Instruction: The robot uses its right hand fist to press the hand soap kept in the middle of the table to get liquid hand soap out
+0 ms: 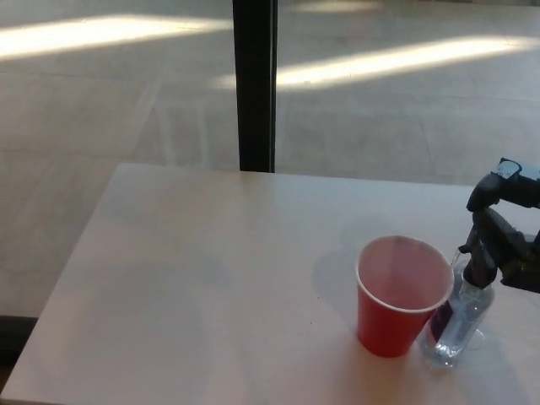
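A: Start with the robot hand. How many show?

B: One, the right robot hand (506, 232), coming in at the right edge and partly cut off by it. It sits directly over the black pump of the hand soap bottle (456, 321). Its dark fingers (485, 240) crowd around the pump head, curled into a fist and pressing the pump down.

A: And the left one?

B: Nowhere in the frame.

A: What lies around the robot hand?

B: One clear soap bottle, standing upright near the front right of the worktop (211, 270), with a dark label on its left side. Just beside it to the left, apparently touching, stands one red cup (396, 299), upright, mouth open; its wall hides part of the bottle's lower left.

A: Anything in the cup?

B: Its inside looks pale pink; whether any liquid is there is hard to make out.

A: Further out?

B: One dark vertical post (255, 84) rises beyond the far edge of the worktop, against a floor (101, 101) crossed by two bright bands of light.
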